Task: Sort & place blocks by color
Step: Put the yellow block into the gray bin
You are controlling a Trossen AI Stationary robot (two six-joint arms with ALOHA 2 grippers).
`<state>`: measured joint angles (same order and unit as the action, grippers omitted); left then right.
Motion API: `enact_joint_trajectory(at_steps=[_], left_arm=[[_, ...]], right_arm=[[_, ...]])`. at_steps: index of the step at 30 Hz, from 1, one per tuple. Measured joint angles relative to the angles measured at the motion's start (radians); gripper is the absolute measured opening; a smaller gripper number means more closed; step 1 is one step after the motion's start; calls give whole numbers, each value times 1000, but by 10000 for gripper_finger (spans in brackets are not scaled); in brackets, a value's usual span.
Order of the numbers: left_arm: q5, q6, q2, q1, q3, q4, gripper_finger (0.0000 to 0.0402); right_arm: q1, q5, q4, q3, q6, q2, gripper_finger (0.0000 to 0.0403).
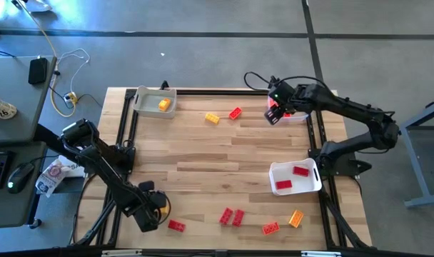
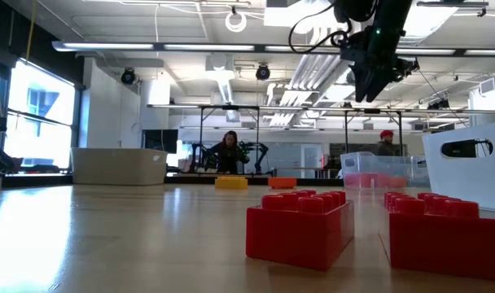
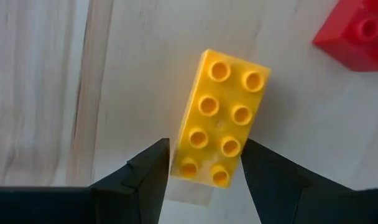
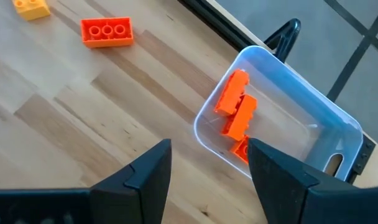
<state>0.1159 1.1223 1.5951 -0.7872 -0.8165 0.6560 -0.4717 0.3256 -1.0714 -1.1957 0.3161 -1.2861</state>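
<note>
Yellow block (image 3: 221,118) is lying flat, studs up, between the apart fingers of the left tool (image 3: 204,171), its long axis running away along the fingers, not yet clamped. From above, sorting is looking partly done: blocks are sitting in three trays (image 1: 313,182), roughly eight are lying loose near the desk's (image 1: 203,157) far and near edges. Right tool (image 4: 207,165) is hovering apart over the far right corner's tray, holding nothing.

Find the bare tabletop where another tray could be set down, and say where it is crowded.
Free: the wooden table's middle, between the yellow-block tray and the red-block tray. Crowded: the near edge, with loose red blocks and the left gripper.
</note>
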Motion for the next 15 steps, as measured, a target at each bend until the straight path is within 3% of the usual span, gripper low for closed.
enact_joint_trajectory(at_steps=[7, 15], left_arm=[[0, 10, -2, 14, 43, -14, 182], [7, -23, -5, 39, 49, -19, 117]], right_arm=[[86, -66, 6, 0, 2, 0, 197], [242, -99, 77, 0, 43, 0, 197]])
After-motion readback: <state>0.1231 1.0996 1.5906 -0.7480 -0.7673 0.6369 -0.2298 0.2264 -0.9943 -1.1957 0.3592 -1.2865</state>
